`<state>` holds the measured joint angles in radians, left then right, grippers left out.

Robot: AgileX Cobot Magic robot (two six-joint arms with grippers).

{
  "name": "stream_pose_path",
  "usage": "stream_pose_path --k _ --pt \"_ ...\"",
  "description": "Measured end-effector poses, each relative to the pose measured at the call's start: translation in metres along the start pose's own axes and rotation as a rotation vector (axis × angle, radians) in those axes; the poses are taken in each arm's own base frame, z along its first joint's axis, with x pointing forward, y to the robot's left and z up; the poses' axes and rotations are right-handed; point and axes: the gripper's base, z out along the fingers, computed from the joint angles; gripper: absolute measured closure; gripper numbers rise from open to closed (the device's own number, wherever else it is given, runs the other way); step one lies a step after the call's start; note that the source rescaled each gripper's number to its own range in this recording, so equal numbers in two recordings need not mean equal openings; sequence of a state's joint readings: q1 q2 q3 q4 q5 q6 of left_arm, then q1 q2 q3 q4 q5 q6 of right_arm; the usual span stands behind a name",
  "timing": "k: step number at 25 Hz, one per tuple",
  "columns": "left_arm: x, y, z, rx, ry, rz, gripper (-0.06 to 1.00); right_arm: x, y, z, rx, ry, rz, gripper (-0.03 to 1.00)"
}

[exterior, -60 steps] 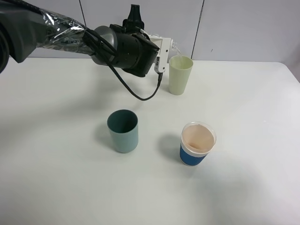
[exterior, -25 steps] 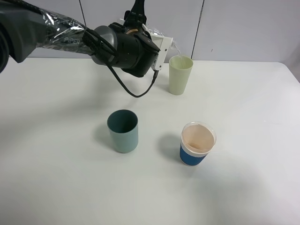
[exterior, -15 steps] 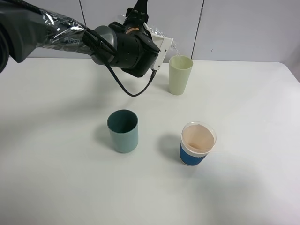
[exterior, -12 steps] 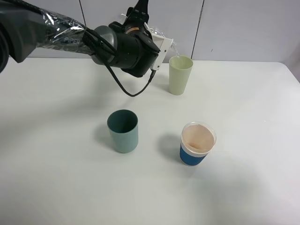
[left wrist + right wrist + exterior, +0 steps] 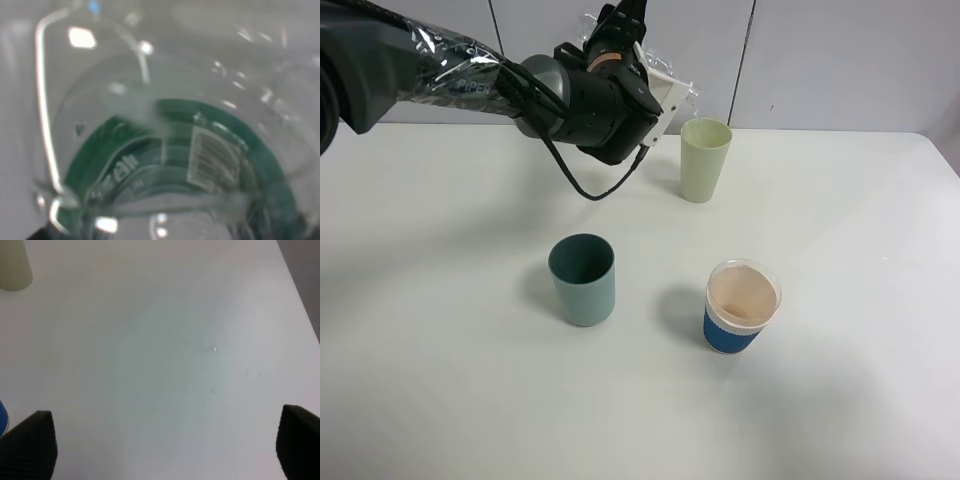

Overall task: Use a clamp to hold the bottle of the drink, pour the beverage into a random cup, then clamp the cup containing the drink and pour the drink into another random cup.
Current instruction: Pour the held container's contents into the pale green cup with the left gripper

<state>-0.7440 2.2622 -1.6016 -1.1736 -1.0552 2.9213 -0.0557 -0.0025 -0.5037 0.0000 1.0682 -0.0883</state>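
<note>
The white table [image 5: 840, 230] spreads under me, and my left arm [image 5: 430, 65], wrapped in clear film, reaches across its far side from the left. My left gripper [image 5: 623, 22] points up and away there, its fingers clamped on the clear bottle [image 5: 165, 145], which hangs in the air above the far part of the table, just left of and higher than the pale green cup [image 5: 704, 160]. From my left wrist the bottle fills the whole view, with its green label and a barcode behind blurred plastic. The teal cup [image 5: 583, 280] stands nearer, left of the middle, and the blue cup [image 5: 740, 307] with a pinkish top stands to its right, apart from it. My right gripper [image 5: 162, 450] hovers over bare table on the right, its black fingertips [image 5: 27, 442] spread wide with nothing between them
</note>
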Motion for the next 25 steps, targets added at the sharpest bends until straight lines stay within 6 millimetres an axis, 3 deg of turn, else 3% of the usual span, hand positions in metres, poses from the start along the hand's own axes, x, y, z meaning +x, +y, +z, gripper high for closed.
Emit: stream_pose_path --k 18,25 --pt "-0.008 0.023 -0.003 -0.265 -0.065 0.155 0.91 0.0 0.0 0.0 0.0 0.0 0.0 0.3" --pt "-0.007 0.024 -0.002 -0.279 -0.069 0.151 0.91 0.0 0.0 0.0 0.0 0.0 0.0 0.3"
